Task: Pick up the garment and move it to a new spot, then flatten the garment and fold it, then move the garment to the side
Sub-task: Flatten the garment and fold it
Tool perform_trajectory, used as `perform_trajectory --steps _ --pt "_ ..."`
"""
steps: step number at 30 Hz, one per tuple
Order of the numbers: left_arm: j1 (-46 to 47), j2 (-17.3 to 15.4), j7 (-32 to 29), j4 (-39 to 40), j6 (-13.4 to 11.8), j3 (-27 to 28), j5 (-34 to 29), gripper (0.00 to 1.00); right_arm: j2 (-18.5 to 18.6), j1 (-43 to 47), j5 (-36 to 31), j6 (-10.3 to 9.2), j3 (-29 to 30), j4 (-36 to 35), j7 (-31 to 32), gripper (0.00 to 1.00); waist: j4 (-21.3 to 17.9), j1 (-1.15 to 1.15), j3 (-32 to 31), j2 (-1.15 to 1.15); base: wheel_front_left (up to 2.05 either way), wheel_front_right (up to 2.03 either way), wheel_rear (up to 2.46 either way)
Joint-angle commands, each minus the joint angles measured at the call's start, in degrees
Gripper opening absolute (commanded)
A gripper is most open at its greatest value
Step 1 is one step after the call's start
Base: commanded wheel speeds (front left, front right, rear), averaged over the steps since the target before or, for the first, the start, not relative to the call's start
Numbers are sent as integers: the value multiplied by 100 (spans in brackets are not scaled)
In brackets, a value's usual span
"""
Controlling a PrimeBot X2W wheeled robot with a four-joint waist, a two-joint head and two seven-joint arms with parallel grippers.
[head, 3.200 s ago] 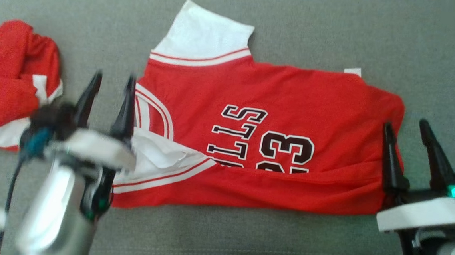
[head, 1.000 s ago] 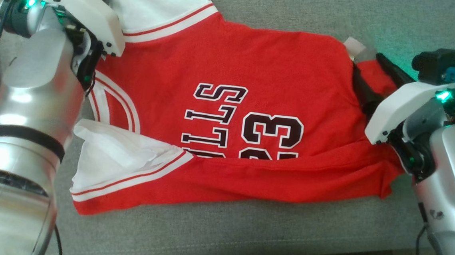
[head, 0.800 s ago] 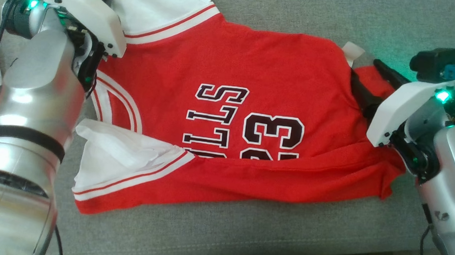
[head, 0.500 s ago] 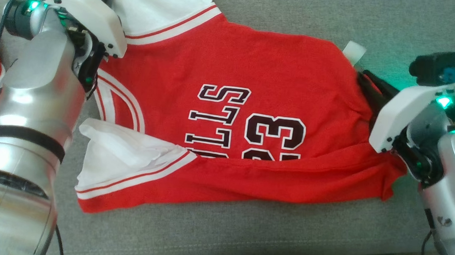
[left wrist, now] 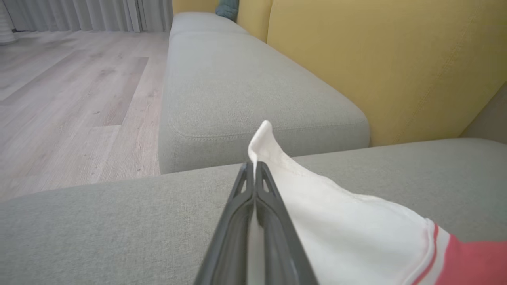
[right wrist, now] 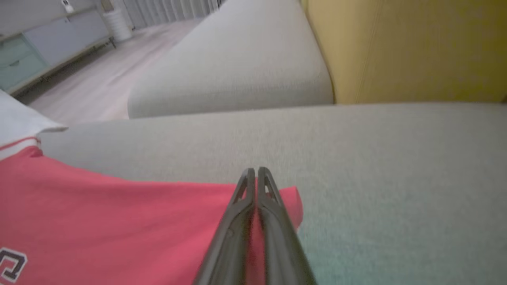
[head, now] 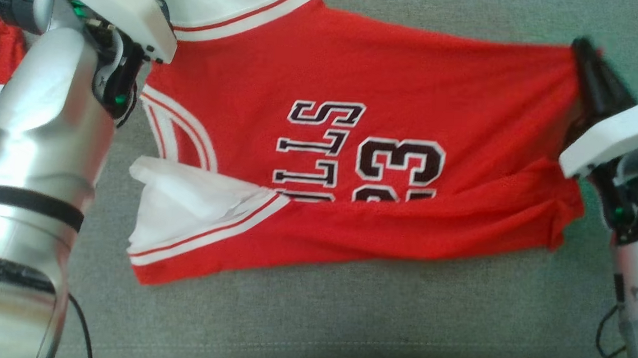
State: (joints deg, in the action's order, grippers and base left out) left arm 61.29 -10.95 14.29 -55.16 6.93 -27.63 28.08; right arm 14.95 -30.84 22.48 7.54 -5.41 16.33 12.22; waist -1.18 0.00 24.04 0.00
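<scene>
Arms reach over jersey (head: 415, 84). Left gripper (left wrist: 253, 165) pinches white sleeve (left wrist: 336, 221), right gripper (right wrist: 256, 171) red corner (right wrist: 292, 202). Wrist views add yellow backrest (left wrist: 376, 59).

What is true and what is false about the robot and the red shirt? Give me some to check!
1. The right gripper is shut on a corner of the red jersey. True.
2. The left gripper is open and holds nothing. False: it is shut on the jersey's white sleeve.
3. The jersey shows the number 23. True.
4. The jersey lies on a wooden table. False: it lies on a grey sofa cushion.
</scene>
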Motion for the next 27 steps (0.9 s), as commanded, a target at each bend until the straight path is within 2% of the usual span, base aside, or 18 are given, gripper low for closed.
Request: perform_trajectory --steps 1,9,18,22,27 --pt "98 -316 70 334 -45 265 -61 0 13 -190 -95 -5 25 -275 -282 0 20 0 -22 0 0 0 0" --pt "-696 -327 70 1650 -79 837 -347 0 -48 -59 -114 -5 -69 -153 -786 0 94 0 -87 0 0 0 0" --pt "-2760 -108 71 3661 -73 1460 -698 0 -111 989 10 -5 82 -309 -882 0 233 0 -176 0 0 0 0" --pt "-3646 30 71 4028 -48 1471 -738 0 -208 1427 -2 -5 229 -441 -888 0 278 0 -242 0 0 0 0" --pt "-4318 137 71 3996 -23 1499 -624 0 -364 1816 -94 -5 403 -659 -897 0 296 0 -314 0 0 0 0"
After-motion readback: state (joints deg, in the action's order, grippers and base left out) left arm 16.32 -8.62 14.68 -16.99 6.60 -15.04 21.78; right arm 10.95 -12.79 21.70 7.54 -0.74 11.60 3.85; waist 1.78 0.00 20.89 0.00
